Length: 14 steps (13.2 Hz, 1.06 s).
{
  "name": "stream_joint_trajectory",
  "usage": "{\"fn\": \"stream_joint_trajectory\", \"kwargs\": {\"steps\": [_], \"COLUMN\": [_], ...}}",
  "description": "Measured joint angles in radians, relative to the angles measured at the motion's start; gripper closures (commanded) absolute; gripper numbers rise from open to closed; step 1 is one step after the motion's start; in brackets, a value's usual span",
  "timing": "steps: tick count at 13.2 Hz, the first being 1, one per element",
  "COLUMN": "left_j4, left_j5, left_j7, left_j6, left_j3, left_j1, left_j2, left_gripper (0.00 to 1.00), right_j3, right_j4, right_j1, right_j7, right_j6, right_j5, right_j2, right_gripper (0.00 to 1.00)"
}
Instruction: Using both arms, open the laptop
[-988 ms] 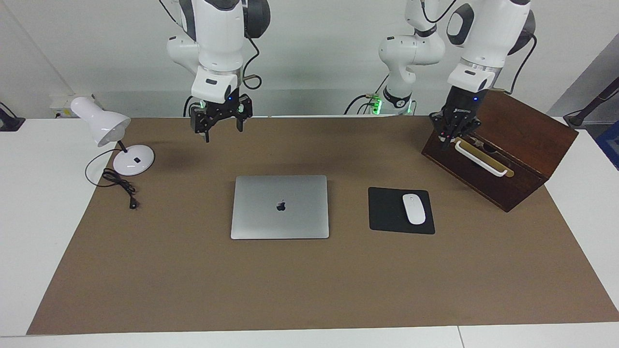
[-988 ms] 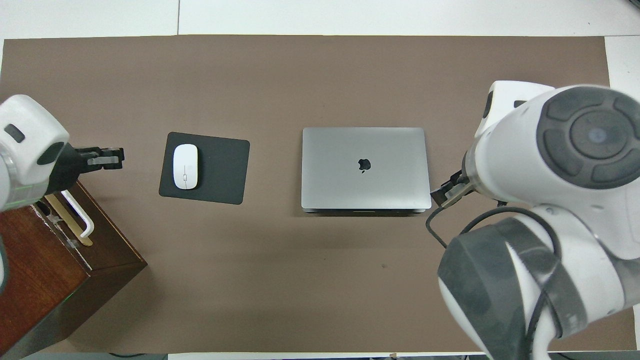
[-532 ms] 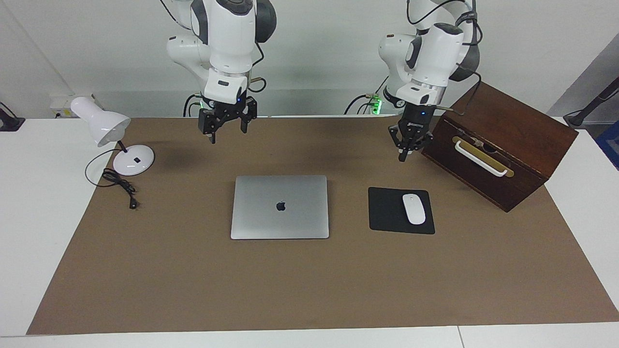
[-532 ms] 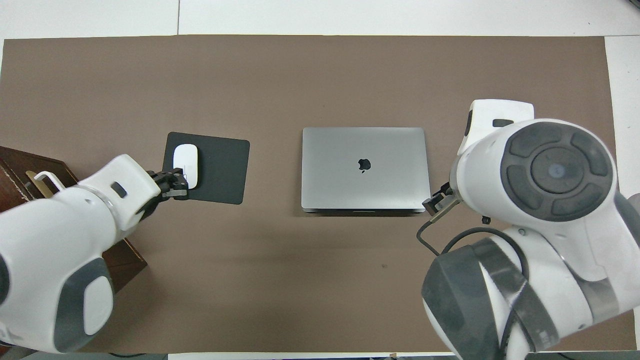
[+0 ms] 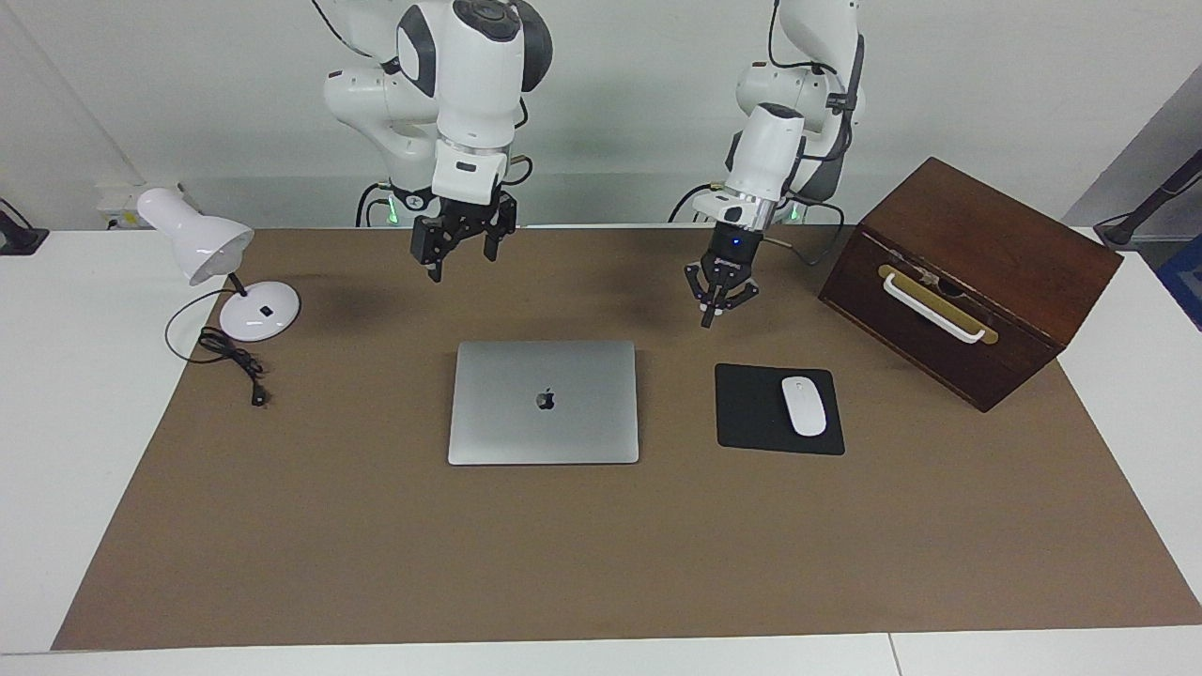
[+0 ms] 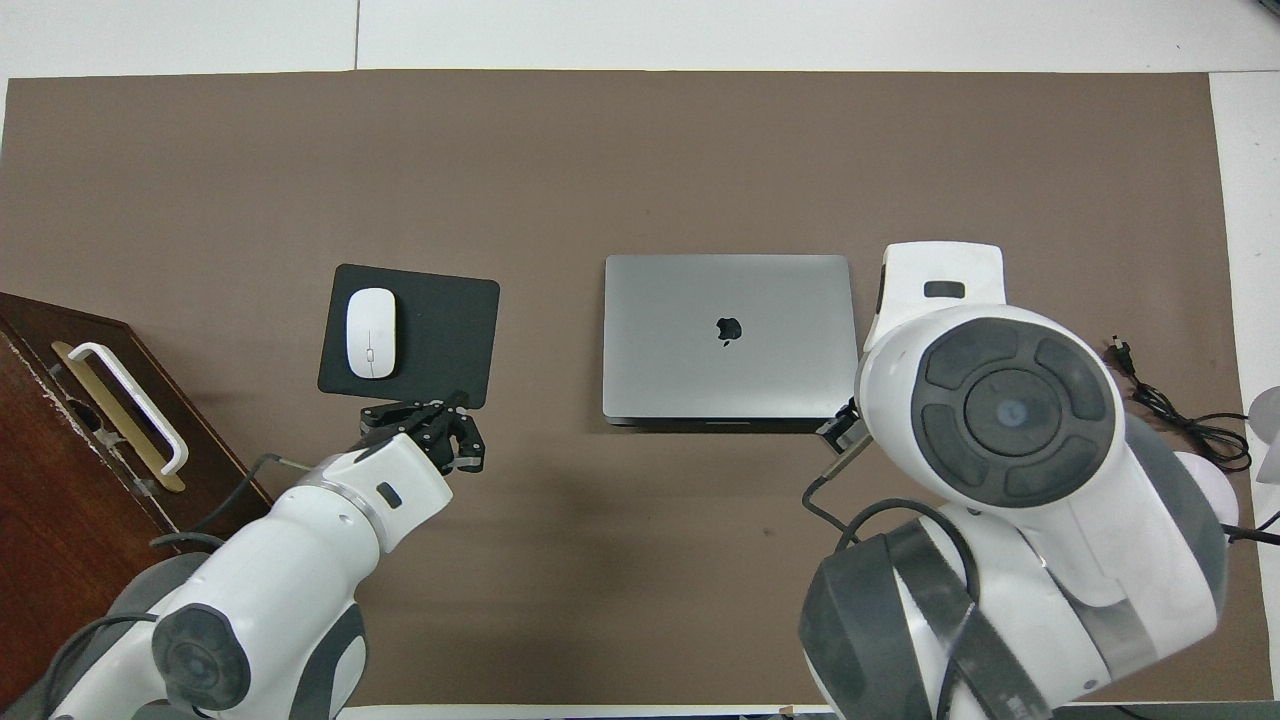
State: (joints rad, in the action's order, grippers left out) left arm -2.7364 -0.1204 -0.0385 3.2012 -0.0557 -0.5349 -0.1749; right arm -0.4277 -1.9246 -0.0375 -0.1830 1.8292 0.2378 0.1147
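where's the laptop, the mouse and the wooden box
laptop (image 5: 543, 402), facing view, centre of the closed lid
mouse (image 5: 804, 406), facing view, middle of its white top
wooden box (image 5: 995, 239), facing view, its sloping top panel

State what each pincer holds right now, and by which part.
Nothing is held. The left pincer, shut, hangs empty over the mat near the mouse pad; the right pincer is empty above the mat, clear of the closed laptop.
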Motion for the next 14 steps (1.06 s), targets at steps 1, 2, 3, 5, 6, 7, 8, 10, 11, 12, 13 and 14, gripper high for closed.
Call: {"fn": "stream_joint_trajectory", "kwargs": {"steps": [1,2,3,5,6,7,8,10,11,12,13,14], "left_j4": [-0.001,-0.002,-0.004,-0.018,-0.027,-0.032,-0.033,-0.033,-0.033,-0.033,-0.032,-0.030], "left_j5": [0.000,0.000,0.000,-0.020,-0.053,-0.088,-0.117,-0.172,-0.194,-0.207,-0.226,-0.243], "left_j7": [0.000,0.000,0.000,0.000,0.000,0.000,0.000,0.000,0.000,0.000,0.000,0.000], "left_j6": [0.045,0.086,0.125,0.217,0.246,0.261,0.265,0.265,0.265,0.265,0.265,0.265], "left_j3": [0.000,0.000,0.001,0.001,0.001,0.001,0.001,0.002,0.003,0.003,0.003,0.003], "left_j1": [-0.022,-0.042,-0.061,-0.110,-0.144,-0.180,-0.207,-0.255,-0.275,-0.290,-0.304,-0.316], "left_j2": [0.036,0.066,0.090,0.131,0.146,0.157,0.163,0.165,0.165,0.166,0.170,0.176], "left_gripper": [1.00,1.00,1.00,1.00,1.00,1.00,1.00,1.00,1.00,1.00,1.00,1.00], "right_j3": [-0.004,-0.008,-0.011,-0.015,-0.015,-0.016,-0.017,-0.026,-0.030,-0.032,-0.033,-0.033], "right_j4": [-0.003,-0.006,-0.009,-0.016,-0.019,-0.022,-0.024,-0.030,-0.036,-0.044,-0.052,-0.060], "right_j1": [0.000,0.000,0.000,0.000,0.000,0.000,0.000,0.000,0.000,0.000,0.000,0.000], "right_j7": [0.000,0.000,0.000,0.000,0.000,0.000,-0.001,-0.001,-0.001,-0.001,-0.001,-0.001], "right_j6": [0.001,0.003,0.005,0.015,0.019,0.020,0.021,0.031,0.038,0.046,0.057,0.067], "right_j5": [0.006,0.010,0.012,0.016,0.016,0.017,0.021,0.030,0.032,0.034,0.035,0.035], "right_j2": [0.000,0.001,0.002,0.003,0.003,0.003,0.003,0.004,0.004,0.004,0.004,0.004], "right_gripper": [0.00,0.00,0.00,0.00,0.00,0.00,0.00,0.00,0.00,0.00,0.00,0.00]}}
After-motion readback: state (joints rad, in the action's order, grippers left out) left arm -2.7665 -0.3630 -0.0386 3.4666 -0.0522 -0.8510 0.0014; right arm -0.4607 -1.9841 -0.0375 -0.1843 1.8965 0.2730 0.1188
